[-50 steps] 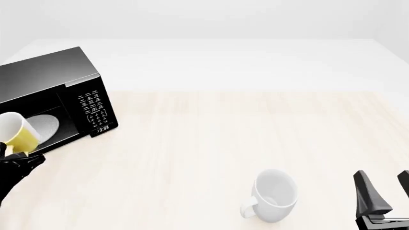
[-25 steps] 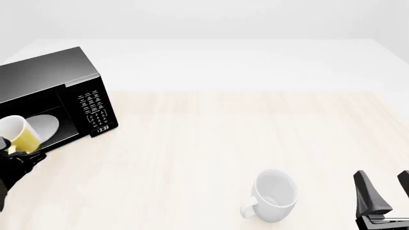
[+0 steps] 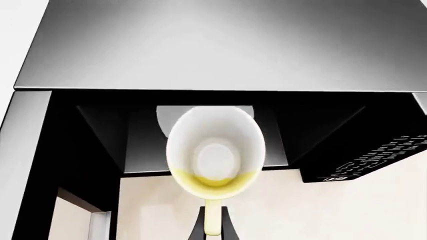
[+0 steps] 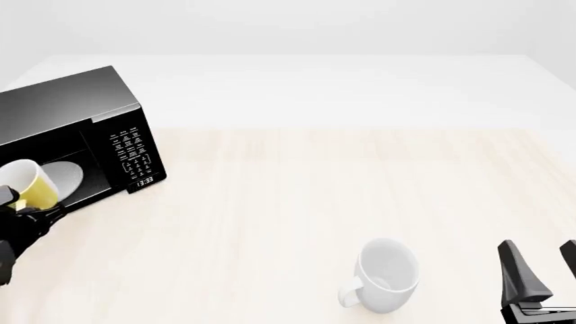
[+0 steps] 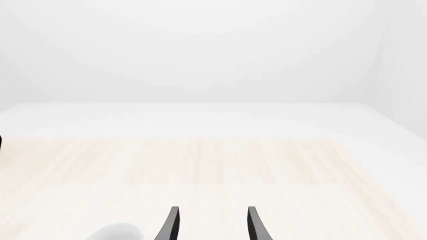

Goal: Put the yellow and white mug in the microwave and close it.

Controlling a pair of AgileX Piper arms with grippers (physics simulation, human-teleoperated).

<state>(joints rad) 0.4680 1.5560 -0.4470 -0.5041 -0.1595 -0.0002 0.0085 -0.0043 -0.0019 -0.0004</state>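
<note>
The microwave (image 4: 81, 135) is a black box with a brushed grey top; its keypad carries rows of white markings too small to read, and below them a small digital display shows what looks like 13:33, though the digits are tiny. Its cavity stands open, with the round white turntable plate (image 4: 65, 177) lying inside. The yellow and white mug (image 4: 25, 183) hangs at the mouth of that opening, tipped on its side, yellow outside and white within. In the left wrist view the yellow and white mug (image 3: 215, 152) shows its white bowl face-on, a yellow band along one rim and its yellow handle pinched between the dark fingers (image 3: 229, 227) of the left gripper (image 3: 213, 230), which is clamped on that handle. The right gripper (image 4: 540, 266) sits low at the near right of the pale wood counter (image 4: 342, 189), its fingers spread apart around nothing. A plain white mug (image 4: 385, 275) stands upright near it.
</note>
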